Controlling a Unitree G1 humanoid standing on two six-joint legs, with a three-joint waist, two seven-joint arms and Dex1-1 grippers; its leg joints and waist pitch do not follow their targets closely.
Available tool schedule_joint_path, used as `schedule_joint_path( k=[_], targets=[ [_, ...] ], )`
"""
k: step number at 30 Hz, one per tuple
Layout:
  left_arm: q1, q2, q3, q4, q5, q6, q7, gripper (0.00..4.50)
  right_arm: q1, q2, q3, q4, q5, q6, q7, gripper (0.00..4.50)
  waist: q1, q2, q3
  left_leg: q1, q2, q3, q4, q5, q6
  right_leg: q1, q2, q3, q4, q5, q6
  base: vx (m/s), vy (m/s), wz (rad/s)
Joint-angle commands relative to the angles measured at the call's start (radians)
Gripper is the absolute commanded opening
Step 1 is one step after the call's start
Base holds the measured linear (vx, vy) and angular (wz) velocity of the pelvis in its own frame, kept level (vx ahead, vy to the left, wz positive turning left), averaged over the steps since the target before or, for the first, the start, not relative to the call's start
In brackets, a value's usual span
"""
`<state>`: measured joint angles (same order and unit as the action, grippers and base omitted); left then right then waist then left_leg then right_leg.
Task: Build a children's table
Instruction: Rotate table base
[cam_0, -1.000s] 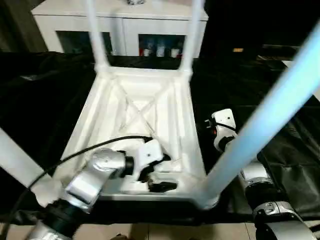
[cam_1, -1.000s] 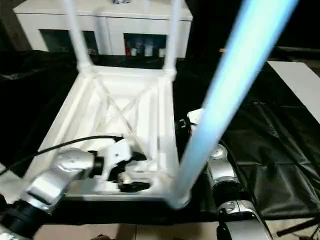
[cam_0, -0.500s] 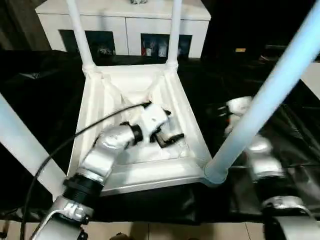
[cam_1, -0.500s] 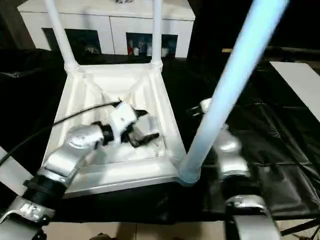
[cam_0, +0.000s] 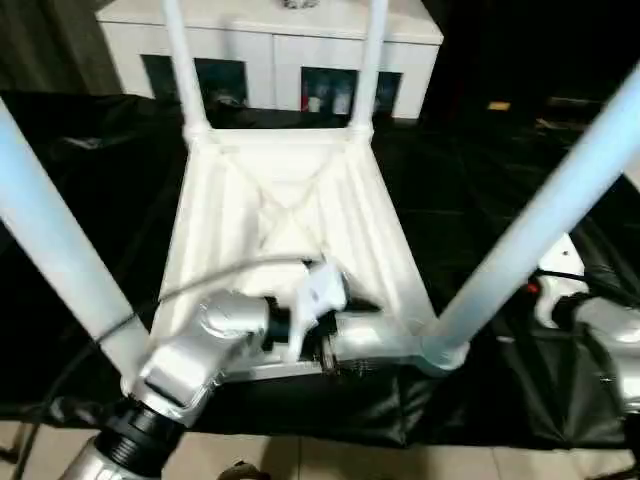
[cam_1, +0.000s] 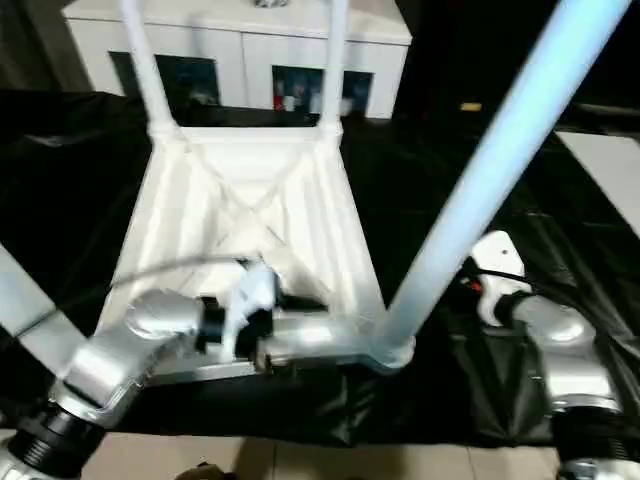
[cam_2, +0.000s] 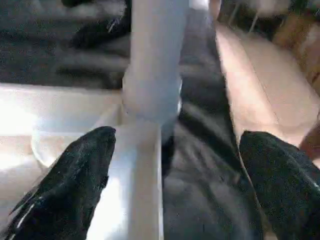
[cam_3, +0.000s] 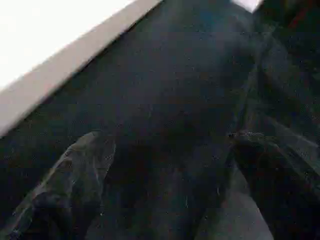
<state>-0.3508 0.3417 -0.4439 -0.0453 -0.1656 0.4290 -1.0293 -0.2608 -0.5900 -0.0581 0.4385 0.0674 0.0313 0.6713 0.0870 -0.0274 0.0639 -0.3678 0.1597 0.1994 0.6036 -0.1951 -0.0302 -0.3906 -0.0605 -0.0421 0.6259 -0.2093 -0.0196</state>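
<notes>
Four white legs (cam_0: 545, 215) rise from the children's table (cam_0: 290, 215), which lies upside down, ribbed underside up, on a black cloth (cam_0: 470, 200) over the tabletop. At the near rim, close to the near right leg's socket, hangs the left tool (cam_2: 175, 165), its fingers (cam_2: 75, 185) spread wide with that rim and leg base between them, gripping nothing. Off to the right, apart from the table, the right tool (cam_3: 170, 185) hangs spread over the black cloth. Beyond the far legs stands a white cabinet (cam_0: 270, 45)
</notes>
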Motion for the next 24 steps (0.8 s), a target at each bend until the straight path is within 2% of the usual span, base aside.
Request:
schedule_joint_path(
  k=[1, 4, 6, 10, 13, 17, 21, 24],
  targets=[
    [-0.021, 0.019, -0.053, 0.024, 0.087, -0.009, 0.018, 4.47, 0.023, -0.034, 0.037, -0.036, -0.038, 0.012, 0.038, 4.22, -0.001, -0.012, -0.052, 0.012, 0.073, -0.039, -0.078, -0.235, 0.042, 0.040, -0.087, 0.051, -0.104, -0.337, -0.145, 0.000, 0.000, 0.00],
    [-0.033, 0.042, -0.086, 0.032, 0.121, 0.031, 0.041, 4.47, 0.033, -0.044, 0.050, -0.048, -0.057, 0.014, 0.040, 4.22, -0.006, -0.013, -0.058, 0.009, 0.072, -0.039, -0.074, -0.212, 0.045, 0.041, -0.091, 0.052, -0.100, -0.319, -0.151, 0.000, 0.000, 0.00],
    [-0.038, 0.045, -0.086, 0.039, 0.127, 0.047, 0.066, 4.20, 0.035, -0.041, 0.051, -0.058, -0.050, 0.022, 0.040, 4.22, -0.009, -0.011, -0.058, 0.009, 0.073, -0.038, -0.072, -0.194, 0.053, 0.039, -0.088, 0.051, -0.095, -0.266, -0.173, 0.000, 0.000, 0.00],
    [-0.044, 0.048, -0.061, 0.061, 0.143, 0.064, 0.096, 3.86, 0.044, -0.028, 0.064, -0.096, -0.032, 0.042, 0.053, 4.22, -0.006, -0.009, -0.060, 0.009, 0.073, -0.037, -0.070, -0.165, 0.070, 0.041, -0.088, 0.049, -0.089, -0.202, -0.200, 0.000, 0.000, 0.00],
    [-0.041, 0.045, -0.042, 0.061, 0.139, 0.085, 0.099, 3.71, 0.059, -0.020, 0.073, -0.126, -0.013, 0.038, 0.086, 4.22, -0.005, -0.010, -0.060, 0.009, 0.073, -0.036, -0.069, -0.172, 0.074, 0.041, -0.089, 0.049, -0.089, -0.199, -0.212, 0.000, 0.000, 0.00],
    [-0.026, 0.056, -0.045, 0.041, 0.126, 0.110, 0.086, 3.37, 0.100, -0.026, 0.088, -0.176, 0.023, 0.032, 0.156, 4.22, 0.000, -0.010, -0.059, 0.010, 0.076, -0.037, -0.070, -0.181, 0.078, 0.041, -0.091, 0.050, -0.091, -0.211, -0.205, 0.000, 0.000, 0.00],
    [-0.016, 0.066, -0.061, 0.031, 0.126, 0.119, 0.088, 3.04, 0.118, -0.028, 0.093, -0.192, 0.022, 0.033, 0.156, 4.22, 0.000, -0.008, -0.057, 0.012, 0.075, -0.038, -0.072, -0.199, 0.065, 0.038, -0.091, 0.049, -0.096, -0.261, -0.197, 0.000, 0.000, 0.00],
    [-0.017, 0.071, -0.068, 0.046, 0.138, 0.112, 0.092, 2.83, 0.123, -0.025, 0.087, -0.204, 0.033, 0.031, 0.162, 4.22, 0.001, -0.006, -0.057, 0.013, 0.076, -0.038, -0.074, -0.204, 0.059, 0.037, -0.090, 0.050, -0.096, -0.262, -0.189, 0.000, 0.000, 0.00]
  ],
)
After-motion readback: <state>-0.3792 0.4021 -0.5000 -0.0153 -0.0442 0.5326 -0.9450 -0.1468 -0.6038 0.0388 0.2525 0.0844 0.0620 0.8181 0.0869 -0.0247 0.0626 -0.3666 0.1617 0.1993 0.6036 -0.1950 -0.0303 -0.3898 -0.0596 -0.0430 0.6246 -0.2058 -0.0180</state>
